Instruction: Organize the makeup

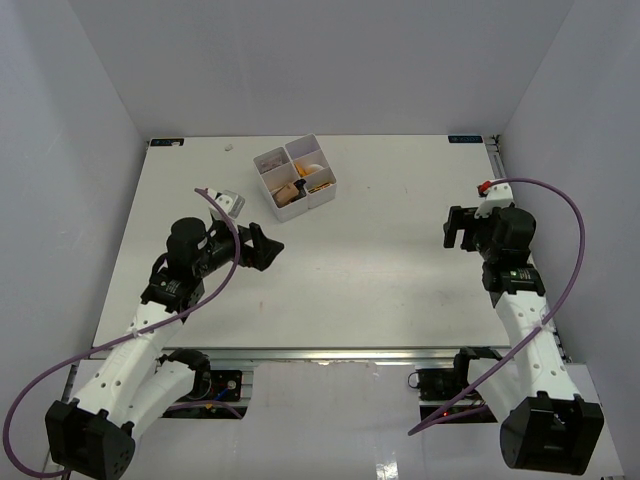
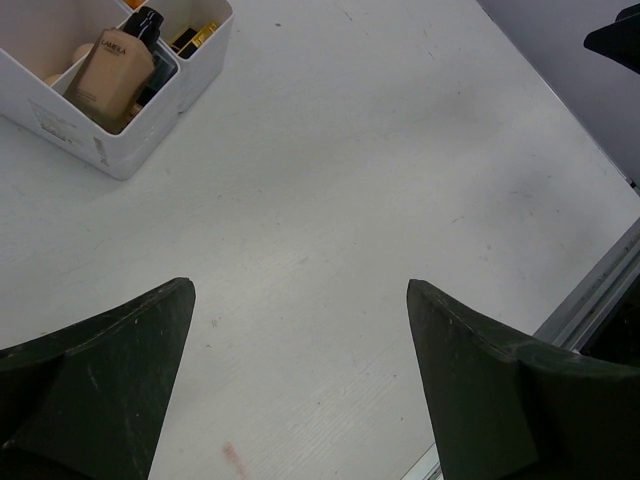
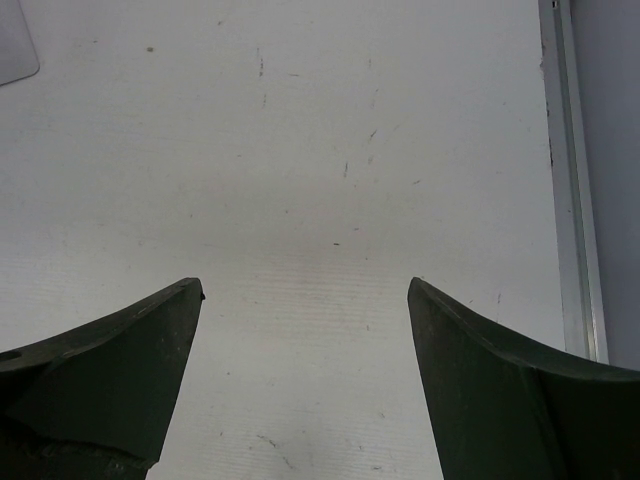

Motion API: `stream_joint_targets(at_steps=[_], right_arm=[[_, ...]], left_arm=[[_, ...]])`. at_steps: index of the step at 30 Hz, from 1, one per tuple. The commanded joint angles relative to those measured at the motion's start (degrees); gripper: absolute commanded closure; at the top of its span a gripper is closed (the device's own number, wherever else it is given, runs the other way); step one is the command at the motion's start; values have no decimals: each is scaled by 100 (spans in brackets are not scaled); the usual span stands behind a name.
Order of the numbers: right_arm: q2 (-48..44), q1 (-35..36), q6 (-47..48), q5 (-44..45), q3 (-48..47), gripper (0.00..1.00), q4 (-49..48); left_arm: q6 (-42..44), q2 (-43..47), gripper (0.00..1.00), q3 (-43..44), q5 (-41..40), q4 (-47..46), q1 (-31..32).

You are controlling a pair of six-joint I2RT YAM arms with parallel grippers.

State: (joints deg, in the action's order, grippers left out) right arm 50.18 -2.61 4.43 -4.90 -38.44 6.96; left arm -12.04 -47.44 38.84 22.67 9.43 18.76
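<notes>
The makeup lies inside a white four-compartment box at the back middle of the table. A skin-tone bottle with a dark cap leans in its near compartment, with a black-gold lipstick in the compartment beside it and a beige sponge further back. My left gripper hovers open over bare table, below and left of the box, with nothing between its fingers. At the right side my right gripper is open too, empty, above bare tabletop.
The white table has a metal rail along its right edge and front edge. Grey walls enclose the back and sides. A small white scrap lies near the back edge.
</notes>
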Motion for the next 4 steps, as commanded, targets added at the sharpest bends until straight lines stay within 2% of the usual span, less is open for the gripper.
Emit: stream_joint_targets(at_steps=[1,4], right_arm=[[-111,-69,-207,-6,-20,10,-230],[-148,-91,-329,-11,-12,10,-225]], left_arm=[[46,113,2,-46,-75,-105,-13],[62,113,2,-56,-54,-132,-13]])
